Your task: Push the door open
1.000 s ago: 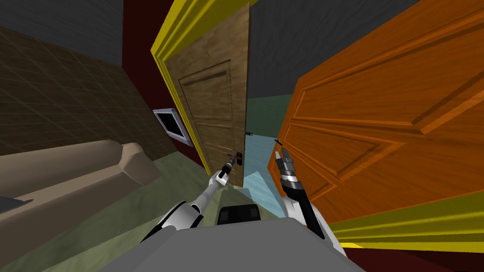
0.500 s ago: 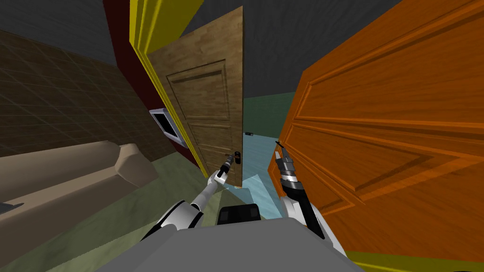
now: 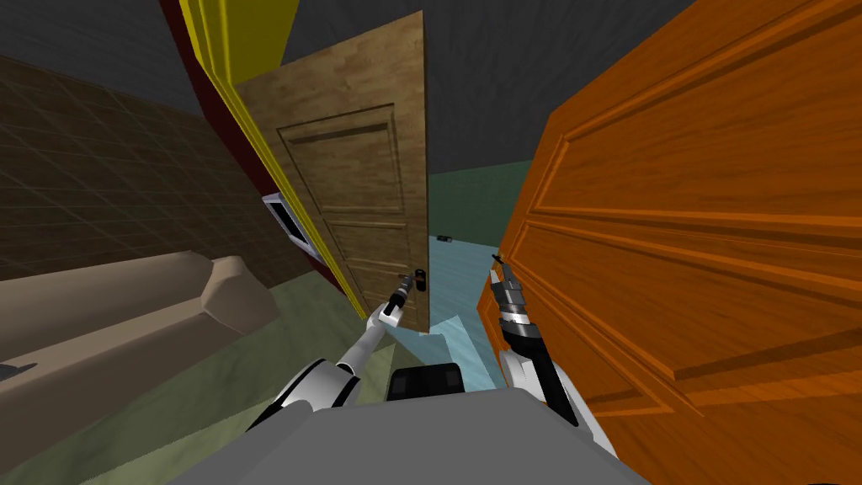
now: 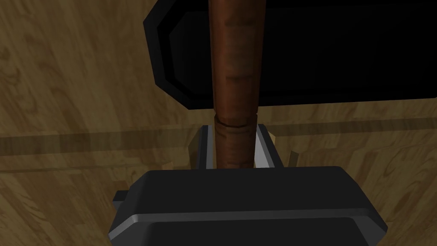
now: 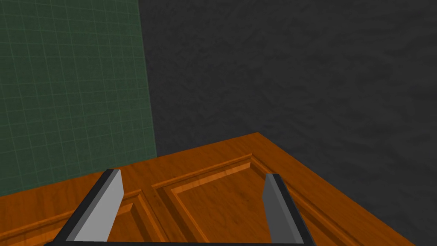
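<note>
A brown wooden door [image 3: 353, 168] hangs ajar in a yellow frame [image 3: 252, 135], hinged on its left side. Its reddish-brown lever handle [image 3: 418, 279] sits on a black plate [image 4: 341, 51]. My left gripper [image 3: 407, 289] reaches up to that lever. In the left wrist view the left gripper [image 4: 234, 130] is shut on the handle [image 4: 237, 77], one finger pressed to each side. My right gripper [image 3: 498, 263] is raised beside an orange door [image 3: 690, 236] on the right. The right gripper [image 5: 193, 173] is open with nothing between its fingers, and the orange door [image 5: 213, 205] lies just beyond it.
A narrow gap between the two doors shows a light blue floor [image 3: 459, 278] and a green wall [image 3: 480, 202]. A beige sofa [image 3: 109, 320] stands at my left. A white-framed dark panel [image 3: 286, 221] hangs on the dark red wall beside the frame.
The brown door has swung further away from its yellow frame with my left gripper on the handle. The frame has slid left and the orange door looms larger, so I have moved forward.
</note>
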`<state>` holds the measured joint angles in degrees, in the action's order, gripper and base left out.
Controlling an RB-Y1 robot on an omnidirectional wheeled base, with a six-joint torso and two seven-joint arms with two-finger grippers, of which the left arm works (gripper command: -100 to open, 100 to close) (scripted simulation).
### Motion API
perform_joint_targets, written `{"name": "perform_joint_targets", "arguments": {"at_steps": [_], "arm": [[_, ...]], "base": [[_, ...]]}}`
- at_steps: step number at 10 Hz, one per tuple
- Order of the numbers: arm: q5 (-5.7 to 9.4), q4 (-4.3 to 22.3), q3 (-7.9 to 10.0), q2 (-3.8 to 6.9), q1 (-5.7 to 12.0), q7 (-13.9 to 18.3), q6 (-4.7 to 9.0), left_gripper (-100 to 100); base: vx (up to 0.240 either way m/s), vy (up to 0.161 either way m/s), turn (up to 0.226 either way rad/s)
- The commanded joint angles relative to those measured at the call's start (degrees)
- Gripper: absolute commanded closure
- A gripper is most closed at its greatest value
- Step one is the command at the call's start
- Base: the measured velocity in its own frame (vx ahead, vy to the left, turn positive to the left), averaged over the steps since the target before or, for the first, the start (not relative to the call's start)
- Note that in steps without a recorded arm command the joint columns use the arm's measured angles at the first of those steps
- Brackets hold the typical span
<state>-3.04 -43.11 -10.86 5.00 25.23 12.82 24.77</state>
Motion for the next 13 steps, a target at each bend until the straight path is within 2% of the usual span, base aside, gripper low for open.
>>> {"name": "perform_joint_targets", "arguments": {"at_steps": [1, 2, 13], "arm": [[0.17, 1.6, 0.95, 0.17, 0.93, -0.5, 1.05, 100], [0.55, 1.8, 2.46, 0.45, 0.91, -1.2, 0.99, 100], [2.42, 2.9, 9.67, 1.29, 0.82, -4.4, 0.72, 100]], "base": [[0.001, -0.006, -0.003], [0.066, -0.095, 0.075], [0.136, -0.157, 0.074]]}}
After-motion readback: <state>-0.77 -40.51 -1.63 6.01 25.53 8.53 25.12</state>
